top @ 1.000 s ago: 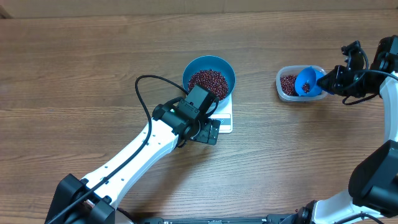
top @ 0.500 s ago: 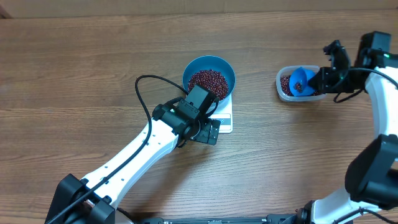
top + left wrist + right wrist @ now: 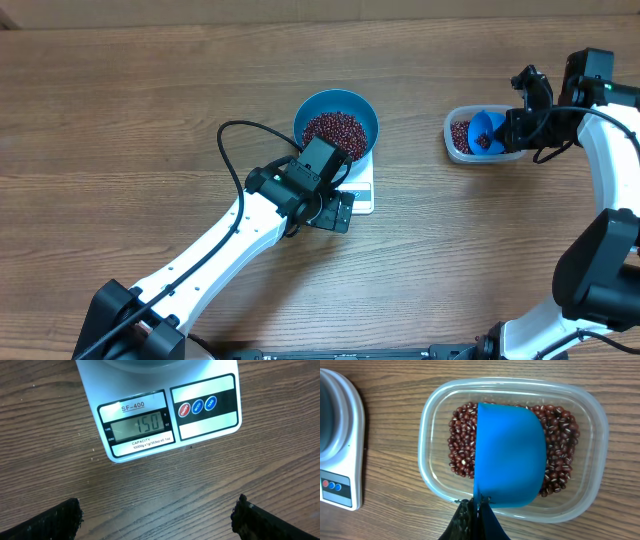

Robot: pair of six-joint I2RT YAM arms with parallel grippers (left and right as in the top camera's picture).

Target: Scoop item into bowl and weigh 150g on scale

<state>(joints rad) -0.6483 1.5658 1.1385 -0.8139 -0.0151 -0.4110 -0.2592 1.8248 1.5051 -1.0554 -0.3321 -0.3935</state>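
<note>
Scoop (image 3: pixel 510 455) within tub (image 3: pixel 427 430) rim — scale (image 3: pixel 350 460) stands apart.

arms (image 3: pixel 215 245): white links; joints: black; cable (image 3: pixel 222 145): black, looped; tool fingers (image 3: pixel 55 520): black, possibly rubbery

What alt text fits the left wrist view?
A white scale on a wooden table shows 150 on its display, with three round buttons beside it. The open left pincer hangs empty in front of it, dark fingertips at the bottom corners.
</note>
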